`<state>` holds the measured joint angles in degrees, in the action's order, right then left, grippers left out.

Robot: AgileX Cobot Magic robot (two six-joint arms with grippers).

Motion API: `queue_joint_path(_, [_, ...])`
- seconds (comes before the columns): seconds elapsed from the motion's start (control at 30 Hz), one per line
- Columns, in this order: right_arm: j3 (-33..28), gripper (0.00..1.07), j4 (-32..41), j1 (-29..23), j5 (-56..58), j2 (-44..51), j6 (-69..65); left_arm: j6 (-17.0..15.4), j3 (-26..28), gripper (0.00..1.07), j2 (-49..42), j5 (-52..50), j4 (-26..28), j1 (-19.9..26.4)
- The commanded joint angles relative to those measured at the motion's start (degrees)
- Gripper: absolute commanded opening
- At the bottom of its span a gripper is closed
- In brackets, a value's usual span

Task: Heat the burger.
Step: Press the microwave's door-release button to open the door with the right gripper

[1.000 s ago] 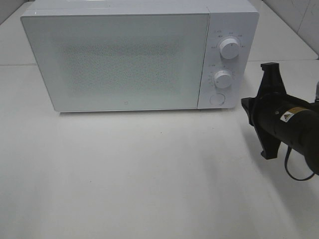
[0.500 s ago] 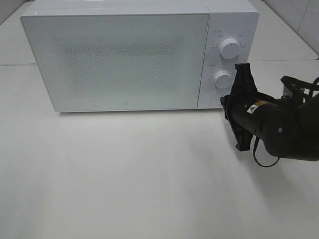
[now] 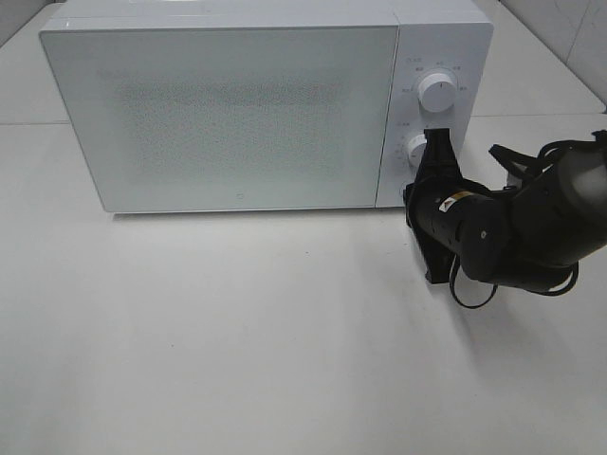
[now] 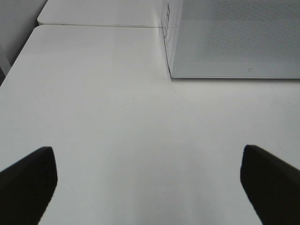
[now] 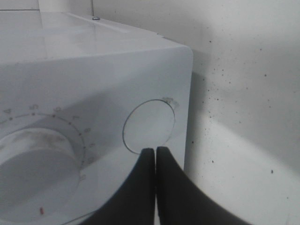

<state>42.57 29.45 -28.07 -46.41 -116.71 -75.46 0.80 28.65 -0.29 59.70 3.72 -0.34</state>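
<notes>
- left gripper [image 4: 150,161]: seen in its wrist view only; jaws stood spread wide, nothing between the two dark fingers [image 4: 28,176]; it hung over bare white table [image 3: 237,332], near the left front corner of the microwave [image 3: 228,114].
- microwave: white, stood at the back of the table, its speckled door [image 3: 223,118] closed flush.
- burger: not visible in any view; its position could not be determined.
- control panel, right of the door: upper dial [image 3: 436,92] fully in view, lower dial [image 3: 418,149] partly covered by the right arm [image 3: 531,223].
- round button [image 5: 149,124]: sat below the lower dial, at the panel's bottom corner.
- right gripper [image 5: 155,151]: jaws pressed together, holding nothing; the joined tips were at the edge of the round button; actual contact could not be confirmed.
</notes>
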Motion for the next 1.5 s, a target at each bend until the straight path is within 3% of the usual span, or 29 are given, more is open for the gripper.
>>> queue_joint_path(0.03, [1.26, 0.0, 0.46, 0.0, 0.11, -0.69, -0.23, 0.11, -0.17, 1.01, -1.26, -0.34, 0.4, 0.0])
queue_joint_path(0.87, [6.47, 0.0, 3.78, 2.52, -2.23, -1.6, 5.96, 0.11, -0.17, 1.01, -1.26, -0.34, 0.4, 0.0])
queue_joint_path(1.5, [10.49, 0.0, 5.9, 2.64, -15.24, -3.72, 6.59, 0.11, -0.17, 1.01, -1.26, -0.34, 0.4, 0.0])
